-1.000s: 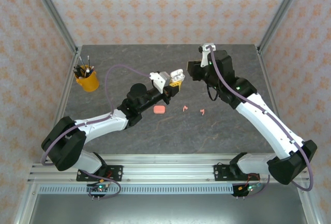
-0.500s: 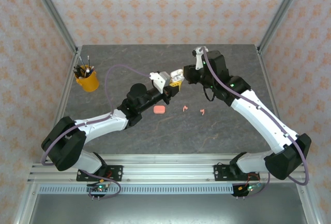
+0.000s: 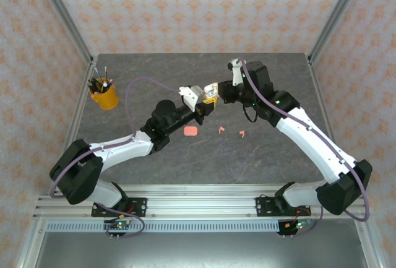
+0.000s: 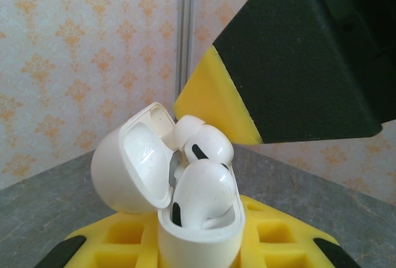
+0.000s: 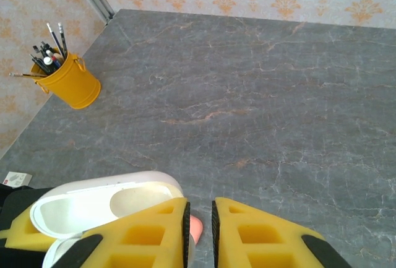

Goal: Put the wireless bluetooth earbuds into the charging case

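Note:
My left gripper (image 3: 209, 96) is shut on the white charging case (image 4: 201, 237) and holds it upright above the table. The lid (image 4: 130, 159) stands open to the left. Two white earbuds (image 4: 204, 190) sit in the case, one behind the other, their heads above the rim. My right gripper (image 3: 218, 92) hovers right at the case; one of its yellow fingertips (image 4: 213, 104) touches or nearly touches the rear earbud. Its jaws stand a narrow slit apart with nothing between them (image 5: 199, 224). Two coral-pink earbuds (image 3: 220, 130) (image 3: 242, 134) lie on the table.
A closed pink case (image 3: 190, 131) lies on the grey table (image 3: 278, 156) under the held case and shows pink below my right fingers (image 5: 196, 229). A yellow pen cup (image 3: 104, 95) stands at the far left by the wall.
My right gripper has moved left and down onto the open case, and its jaws have narrowed. The left arm and the case have stayed put.

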`<state>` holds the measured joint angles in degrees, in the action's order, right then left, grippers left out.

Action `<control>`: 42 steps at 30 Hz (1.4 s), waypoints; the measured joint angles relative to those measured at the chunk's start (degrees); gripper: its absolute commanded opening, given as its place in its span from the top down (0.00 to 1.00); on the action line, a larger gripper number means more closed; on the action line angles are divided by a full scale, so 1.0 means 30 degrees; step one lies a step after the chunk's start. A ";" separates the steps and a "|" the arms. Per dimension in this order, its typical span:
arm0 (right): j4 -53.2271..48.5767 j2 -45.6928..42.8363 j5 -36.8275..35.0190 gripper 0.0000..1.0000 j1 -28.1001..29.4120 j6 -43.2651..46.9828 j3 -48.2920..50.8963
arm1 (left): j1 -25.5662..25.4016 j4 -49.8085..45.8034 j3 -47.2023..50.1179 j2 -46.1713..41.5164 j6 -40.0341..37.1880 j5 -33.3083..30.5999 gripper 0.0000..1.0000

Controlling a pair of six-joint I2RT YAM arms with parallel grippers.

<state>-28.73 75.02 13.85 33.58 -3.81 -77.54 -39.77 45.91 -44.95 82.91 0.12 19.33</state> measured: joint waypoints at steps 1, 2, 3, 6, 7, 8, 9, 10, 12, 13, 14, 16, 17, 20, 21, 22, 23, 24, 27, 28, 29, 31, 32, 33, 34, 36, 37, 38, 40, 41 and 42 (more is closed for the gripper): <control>-0.0007 -0.0066 -0.0029 0.81 0.0000 0.0007 0.0066 | 0.0000 0.0015 0.0000 0.0000 0.0000 0.0000 1.00; -0.0051 -0.0138 -0.0066 0.81 0.0000 0.0015 0.0138 | 0.0000 0.0029 0.0000 0.0000 0.0000 0.0000 1.00; -0.0153 -0.0226 -0.0168 0.81 -0.0007 0.0015 0.0189 | 0.0000 0.0036 0.0000 0.0000 0.0000 0.0000 1.00; -0.0168 -0.0525 -0.0627 0.80 -0.0117 -0.0015 0.0415 | 0.0000 0.0051 0.0000 0.0000 0.0000 0.0000 1.00; -0.0168 -0.0663 -0.0765 0.80 -0.0240 -0.0022 0.0503 | 0.0000 0.0051 0.0000 0.0000 0.0007 0.0000 1.00; -0.0175 -0.0772 -0.0867 0.80 -0.0364 -0.0029 0.0546 | 0.0000 0.0051 0.0000 0.0000 0.0007 0.0000 1.00; -0.0168 -0.0867 -0.0918 0.79 -0.0466 -0.0058 0.0546 | 0.0000 0.0051 0.0000 0.0000 0.0007 0.0000 1.00; -0.0153 -0.0969 -0.0984 0.77 -0.0561 -0.0087 0.0546 | 0.0000 0.0051 0.0000 0.0000 0.0007 0.0000 1.00; -0.0153 -0.1122 -0.0969 0.75 -0.0634 -0.0087 0.0546 | 0.0000 0.0051 0.0000 0.0000 0.0007 0.0000 1.00; -0.0153 -0.1180 -0.0947 0.74 -0.0627 -0.0087 0.0546 | 0.0000 0.0051 0.0000 0.0000 0.0007 0.0007 1.00; -0.0153 -0.1217 -0.0874 0.72 -0.0627 -0.0080 0.0546 | 0.0000 0.0051 0.0000 0.0000 0.0000 0.0000 1.00; -0.0153 -0.1297 -0.0648 0.67 -0.0627 -0.0117 0.0546 | 0.0000 0.0051 0.0000 0.0000 0.0007 0.0007 1.00; -0.0153 -0.1341 -0.0576 0.64 -0.0627 -0.0175 0.0546 | 0.0000 0.0051 0.0000 0.0000 0.0000 0.0015 1.00; -0.0153 -0.1435 -0.0226 0.62 -0.0627 -0.0335 0.0546 | 0.0000 0.0051 0.0000 0.0000 0.0000 0.0080 1.00; -0.0153 -0.1457 -0.0087 0.61 -0.0627 -0.0430 0.0546 | 0.0000 0.0051 0.0000 0.0000 0.0007 0.0124 1.00; -0.0160 -0.1457 0.0007 0.61 -0.0627 -0.0488 0.0546 | 0.0000 0.0051 0.0000 0.0000 0.0007 0.0153 1.00; -0.0168 -0.1457 0.0131 0.61 -0.0627 -0.0583 0.0539 | 0.0000 0.0051 0.0000 0.0000 0.0007 0.0197 1.00; -0.0219 -0.1443 0.0270 0.61 -0.0627 -0.0663 0.0510 | 0.0000 0.0051 0.0000 0.0000 0.0007 0.0284 1.00; -0.0488 -0.1209 0.0503 0.60 -0.0627 -0.0823 0.0109 | 0.0000 0.0051 0.0000 0.0000 0.0007 0.0423 1.00; -0.0583 -0.1086 0.0568 0.60 -0.0627 -0.0882 -0.0095 | 0.0000 0.0051 0.0000 0.0000 0.0007 0.0430 1.00; -0.0685 -0.0903 0.0648 0.60 -0.0627 -0.0918 -0.0357 | 0.0000 0.0051 0.0000 0.0000 0.0007 0.0430 1.00; -0.0831 -0.0510 0.0838 0.60 -0.0627 -0.0969 -0.0867 | 0.0000 0.0051 0.0000 0.0000 0.0007 0.0430 1.00; -0.0911 -0.0299 0.0925 0.60 -0.0627 -0.1005 -0.1129 | 0.0000 0.0051 0.0000 0.0000 0.0007 0.0430 1.00; -0.1020 -0.0095 0.0998 0.60 -0.0627 -0.1020 -0.1355 | 0.0000 0.0051 0.0000 0.0000 0.0007 0.0430 1.00; -0.1107 0.0058 0.1064 0.60 -0.0627 -0.1020 -0.1508 | 0.0000 0.0051 0.0000 0.0000 0.0007 0.0437 1.00; -0.1319 0.0386 0.1253 0.59 -0.0627 -0.1020 -0.1807 | 0.0000 0.0051 0.0000 0.0000 0.0007 0.0430 1.00; -0.1406 0.0488 0.1333 0.58 -0.0627 -0.1020 -0.1894 | 0.0000 0.0051 0.0000 0.0000 0.0007 0.0430 1.00; -0.1494 0.0612 0.1421 0.58 -0.0627 -0.1020 -0.1989 | 0.0000 0.0051 0.0000 0.0000 0.0007 0.0430 1.00; -0.1647 0.0809 0.1566 0.58 -0.0627 -0.1013 -0.2084 | 0.0000 0.0051 0.0000 0.0000 0.0007 0.0430 1.00; -0.1756 0.0911 0.1654 0.58 -0.0627 -0.1013 -0.2106 | 0.0000 0.0051 0.0000 0.0000 0.0007 0.0430 1.00; -0.1872 0.0984 0.1763 0.58 -0.0627 -0.1005 -0.2135 | 0.0000 0.0051 0.0000 0.0000 0.0007 0.0430 1.00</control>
<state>-34.35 77.97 19.14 31.70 -6.83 -83.94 -39.77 46.06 -44.95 82.91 0.14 20.62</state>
